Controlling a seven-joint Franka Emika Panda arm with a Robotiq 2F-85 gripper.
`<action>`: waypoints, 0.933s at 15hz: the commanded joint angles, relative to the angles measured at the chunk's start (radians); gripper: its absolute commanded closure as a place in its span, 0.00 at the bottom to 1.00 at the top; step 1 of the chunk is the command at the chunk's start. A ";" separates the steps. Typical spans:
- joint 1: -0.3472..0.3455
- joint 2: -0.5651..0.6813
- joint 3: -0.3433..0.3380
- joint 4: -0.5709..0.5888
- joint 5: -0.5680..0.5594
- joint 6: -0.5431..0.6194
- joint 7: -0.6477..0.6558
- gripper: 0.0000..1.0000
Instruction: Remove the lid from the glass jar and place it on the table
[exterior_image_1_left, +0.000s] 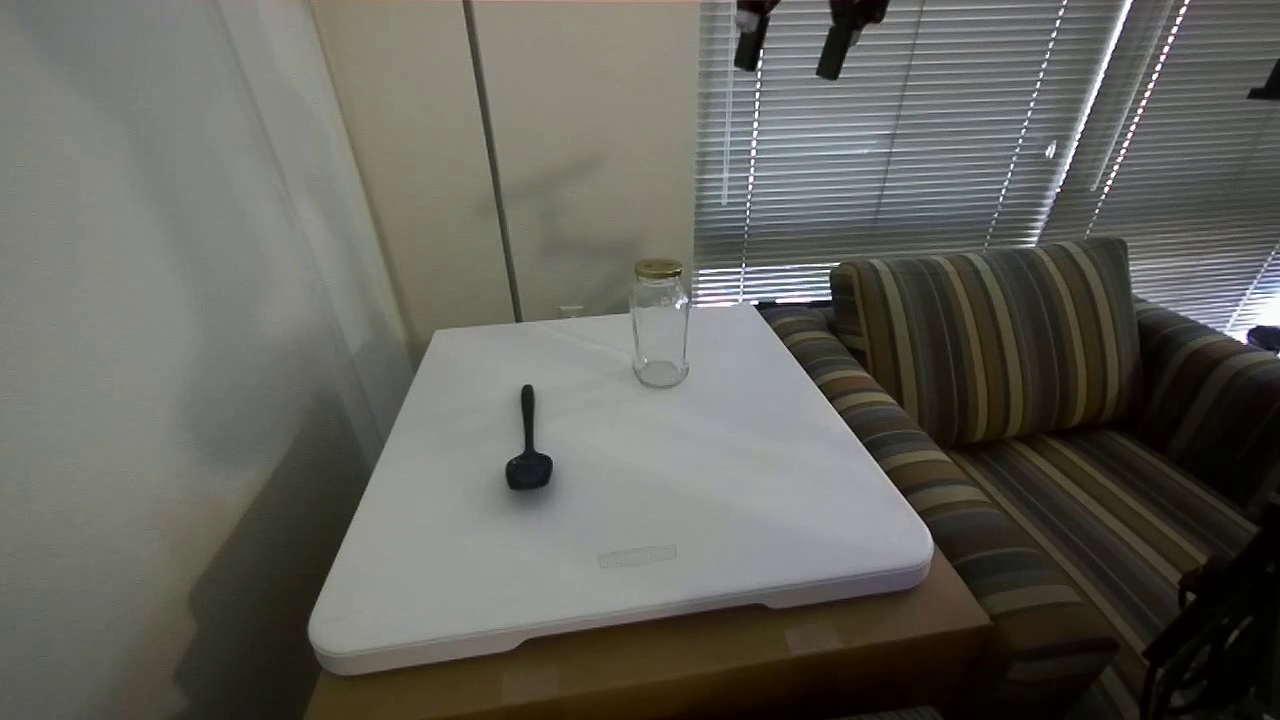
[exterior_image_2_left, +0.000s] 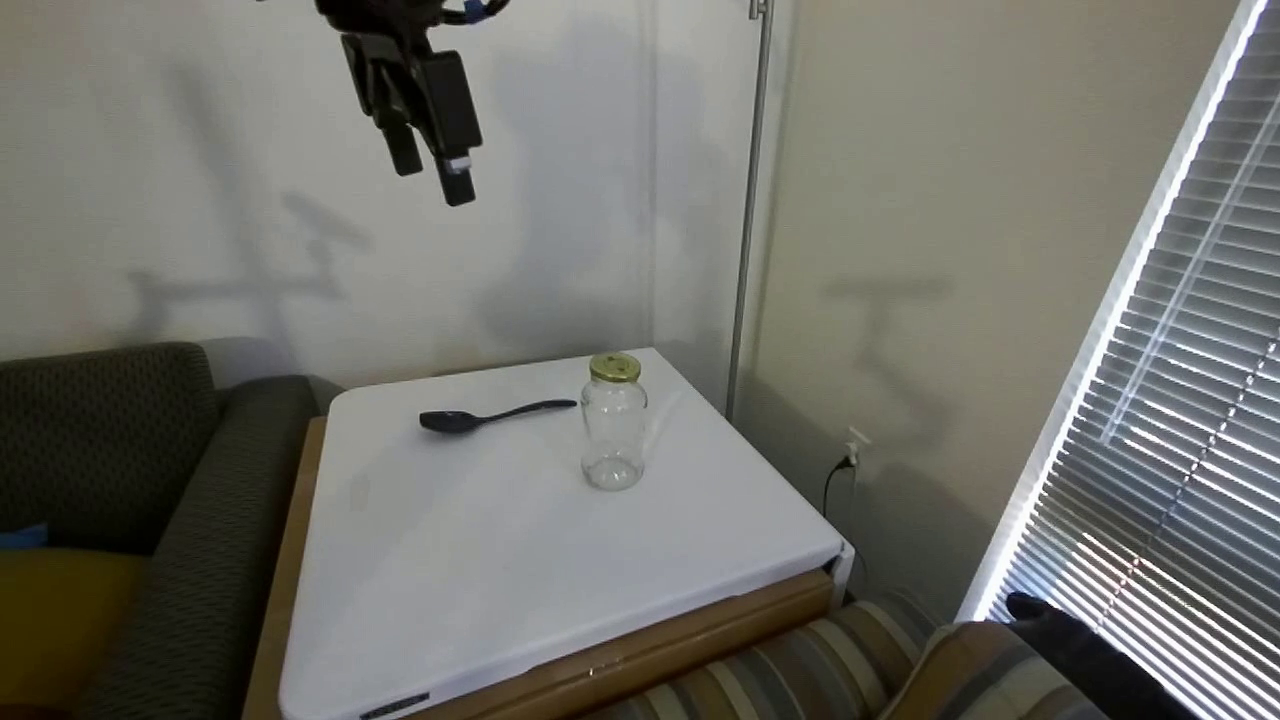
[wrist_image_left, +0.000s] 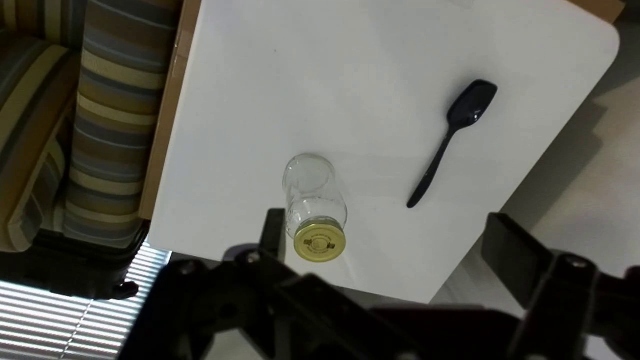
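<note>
The glass jar (exterior_image_1_left: 660, 335) stands upright on the white table (exterior_image_1_left: 740, 490); it shows also in an exterior view (exterior_image_2_left: 613, 435) and the wrist view (wrist_image_left: 312, 187). The yellowish-gold lid (exterior_image_1_left: 658, 268) sits on the jar's mouth; it shows also in an exterior view (exterior_image_2_left: 614, 367) and the wrist view (wrist_image_left: 320, 242). My gripper (exterior_image_2_left: 433, 175) is open and empty, high above the table and well apart from the jar. In an exterior view only its fingertips (exterior_image_1_left: 791, 55) show at the top edge. In the wrist view the lid appears between the fingers (wrist_image_left: 387, 240), nearer the left one.
A black spoon (exterior_image_1_left: 529, 468) lies on the table beside the jar. A striped sofa (exterior_image_1_left: 985, 350) stands against one table side, and a dark sofa (exterior_image_2_left: 190, 520) stands at another. Walls and window blinds (exterior_image_1_left: 900, 150) are close to the table. A thin metal pole (exterior_image_2_left: 750, 220) stands behind it.
</note>
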 joint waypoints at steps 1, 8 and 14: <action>0.007 0.056 -0.008 0.048 -0.011 0.004 0.005 0.00; 0.011 0.084 -0.011 0.075 -0.022 0.007 0.006 0.00; 0.001 0.231 -0.024 0.221 -0.030 -0.013 -0.032 0.00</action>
